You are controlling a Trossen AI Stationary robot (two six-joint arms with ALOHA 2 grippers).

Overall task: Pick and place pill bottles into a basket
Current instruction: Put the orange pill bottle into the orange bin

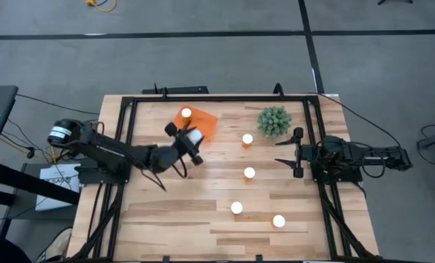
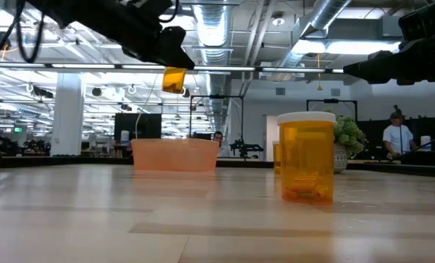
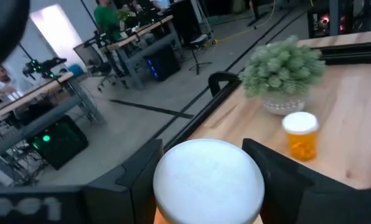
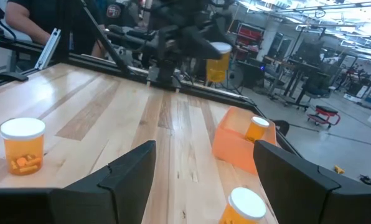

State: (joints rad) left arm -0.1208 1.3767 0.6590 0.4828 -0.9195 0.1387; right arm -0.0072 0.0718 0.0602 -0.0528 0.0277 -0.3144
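Note:
My left gripper [image 1: 192, 139] is shut on an orange pill bottle with a white cap [image 3: 208, 180], held high over the table by the near edge of the orange basket [image 1: 197, 124]. The bottle also shows in the low view [image 2: 174, 79], above the basket [image 2: 175, 155]. One bottle [image 1: 186, 113] stands in the basket. Several more bottles stand on the table, at centre [image 1: 247, 139], [image 1: 249, 173] and nearer the front [image 1: 236, 207], [image 1: 279, 220]. My right gripper [image 1: 296, 152] is open and empty at the table's right side. My left gripper pinches the bottle between its two fingers [image 3: 132, 183], one on each side of the bottle at its white cap [image 3: 208, 177]. The fingers come from the table's left. The bottle is lifted clear of the table, roughly upright with its cap up [image 4: 218, 59].
A round green plant in a white pot [image 1: 274, 120] stands at the far right of the table, close to one bottle [image 3: 300, 134]. A black frame runs along the table's edges [image 1: 225, 98]. People and benches show in the room beyond the table.

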